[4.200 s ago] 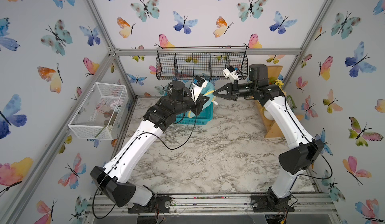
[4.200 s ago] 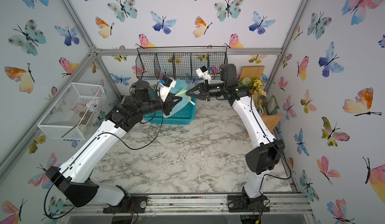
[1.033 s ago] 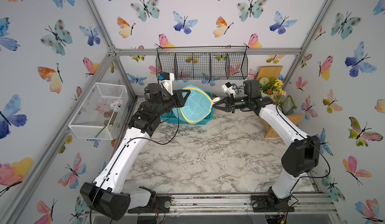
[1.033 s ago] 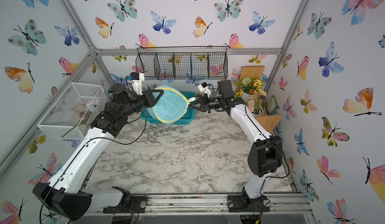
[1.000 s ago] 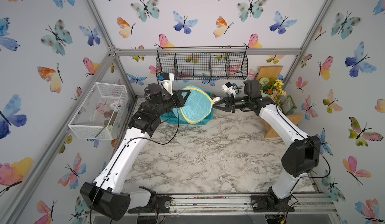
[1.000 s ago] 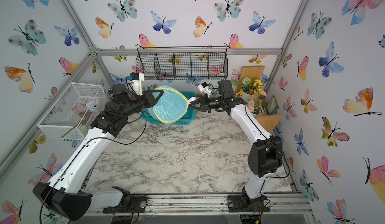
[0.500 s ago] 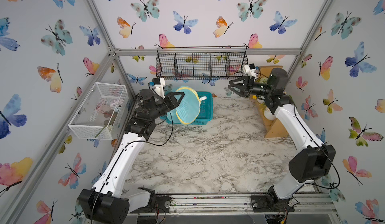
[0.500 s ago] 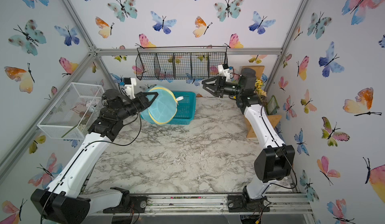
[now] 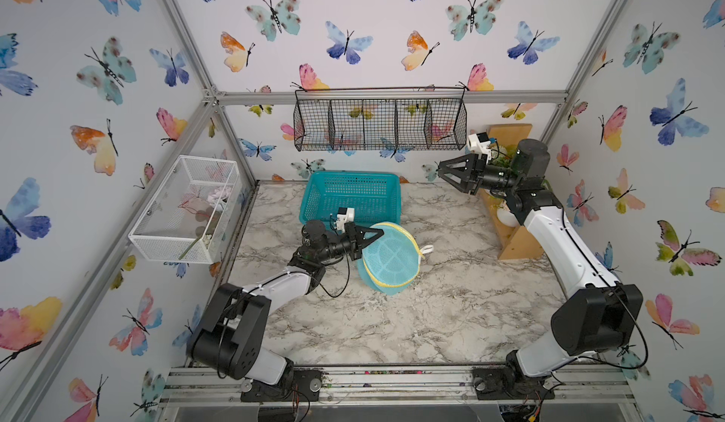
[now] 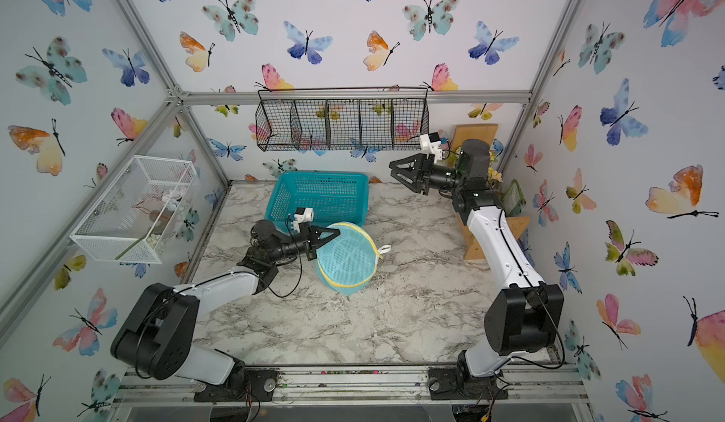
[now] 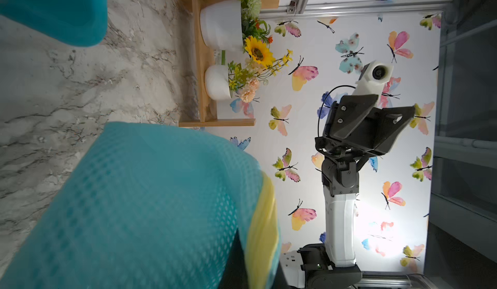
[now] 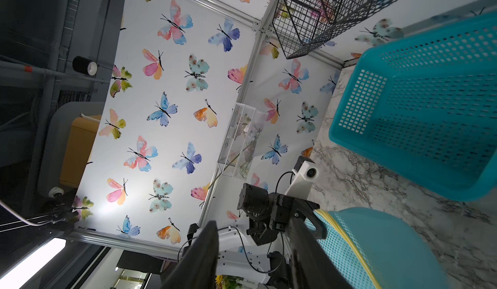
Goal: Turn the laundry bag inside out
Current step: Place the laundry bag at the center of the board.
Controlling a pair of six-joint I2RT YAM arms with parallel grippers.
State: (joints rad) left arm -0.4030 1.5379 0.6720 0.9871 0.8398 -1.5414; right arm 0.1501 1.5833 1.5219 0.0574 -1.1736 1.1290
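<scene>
Left arm dropped low since half a second back, and the laundry bag [image 9: 390,257] came down with it from up by the teal basket [image 9: 314,200]. Right arm, which was at the bag's rim a second ago, is now pulled away to the back right corner.

Left gripper [image 9: 368,241] clenched on the bag's yellow-piped rim; the right wrist view shows the same clamp [image 12: 304,217] on the bag [image 12: 376,247]. Bag sits near the middle of the counter, a bit toward the left edge and just in front of the teal basket. It is tilted, with a round mesh end facing up. Cannot tell if its lower edge touches the counter. White ribbon [image 9: 427,249] sticks out on the side away from the left gripper.

Right gripper [image 9: 441,170] released, jaws apart and holding nothing, raised just beside the right end of the black wire basket [image 9: 380,125]. It is well apart from the bag.

Teal basket sits at the counter's back edge. Wooden shelf [image 9: 514,243] is at the right edge.

Both top views agree: bag [image 10: 347,259], left gripper [image 10: 327,239], right gripper [image 10: 391,170].
</scene>
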